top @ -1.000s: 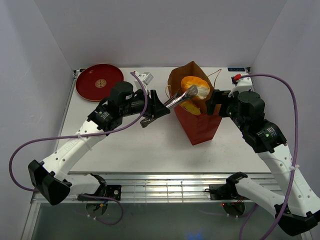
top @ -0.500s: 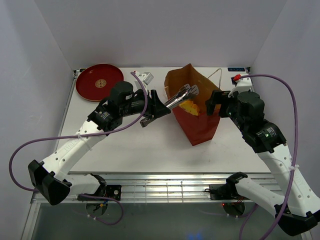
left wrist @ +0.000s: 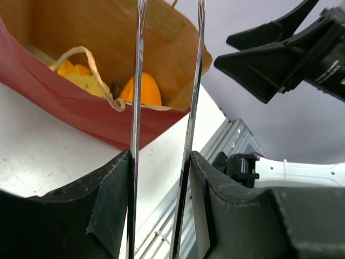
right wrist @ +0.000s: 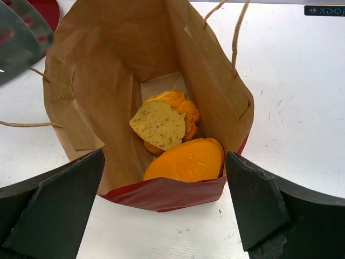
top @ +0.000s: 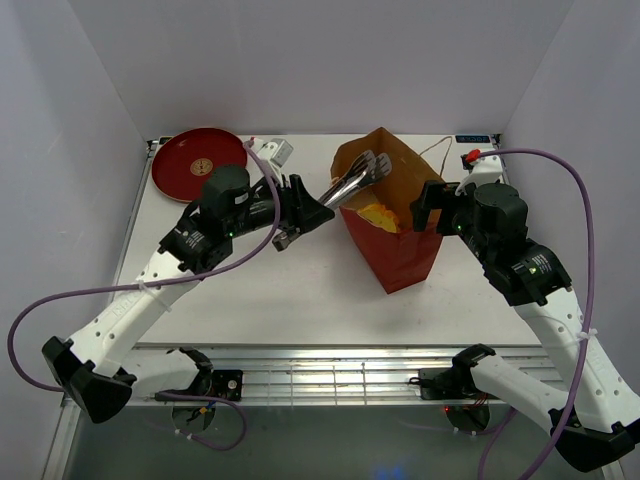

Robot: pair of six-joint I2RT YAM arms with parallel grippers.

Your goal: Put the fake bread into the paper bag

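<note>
The paper bag (top: 400,245) stands open at the table's middle right. Inside it, in the right wrist view, lie the golden oval roll (right wrist: 186,162), a yellow-brown piece (right wrist: 159,125) and the orange ridged bun (right wrist: 183,103); the dark brown piece is hidden. My left gripper (top: 300,207) holds metal tongs (top: 355,180), whose empty, spread tips hang over the bag's left rim. In the left wrist view the tongs' arms (left wrist: 137,81) sit between my gripper (left wrist: 160,156) jaws, above the bag (left wrist: 64,102). My right gripper (top: 428,207) is open and empty beside the bag's right wall (right wrist: 215,81).
A round red plate (top: 198,162) lies at the back left. My left arm's grey-white wrist camera shows next to it. A red-and-black part (top: 472,156) and a blue label (top: 472,139) are at the back right edge. The bag's string handles (right wrist: 234,32) hang outward.
A second ago the tongs held the orange roll over the bag. It has dropped inside, the tongs have sprung open, and my left gripper has risen a little.
</note>
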